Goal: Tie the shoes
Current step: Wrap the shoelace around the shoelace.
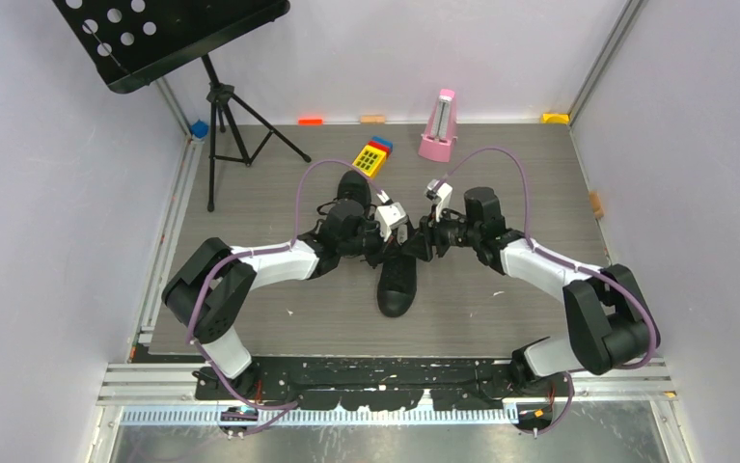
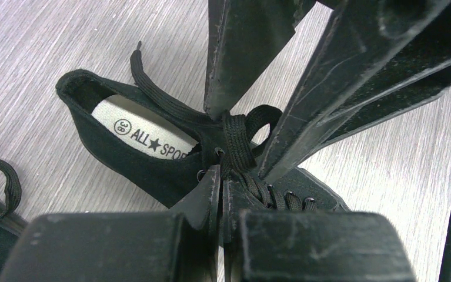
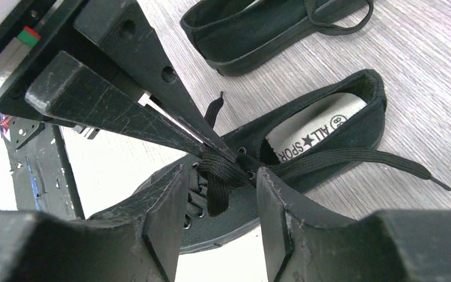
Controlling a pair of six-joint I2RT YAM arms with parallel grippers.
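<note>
One black shoe (image 1: pixel 397 289) lies mid-table, toe toward the arms, its cream insole (image 2: pixel 140 126) showing. The other shoe (image 1: pixel 351 185) lies behind it, also seen at the top of the right wrist view (image 3: pixel 258 29). My left gripper (image 3: pixel 231 157) is shut, pinching the lace (image 3: pixel 217 191) at the top eyelets, and a short loop hangs from its tips. My right gripper (image 3: pixel 223 170) is open, its fingers (image 3: pixel 170 200) on either side of that loop without touching it. A loose lace end (image 3: pixel 376 158) trails over the shoe's side onto the table.
A black music stand (image 1: pixel 173 39) on a tripod (image 1: pixel 226 125) stands at the back left. A yellow keypad toy (image 1: pixel 372 157) and a pink metronome (image 1: pixel 440 125) sit behind the shoes. Small coloured blocks line the back wall.
</note>
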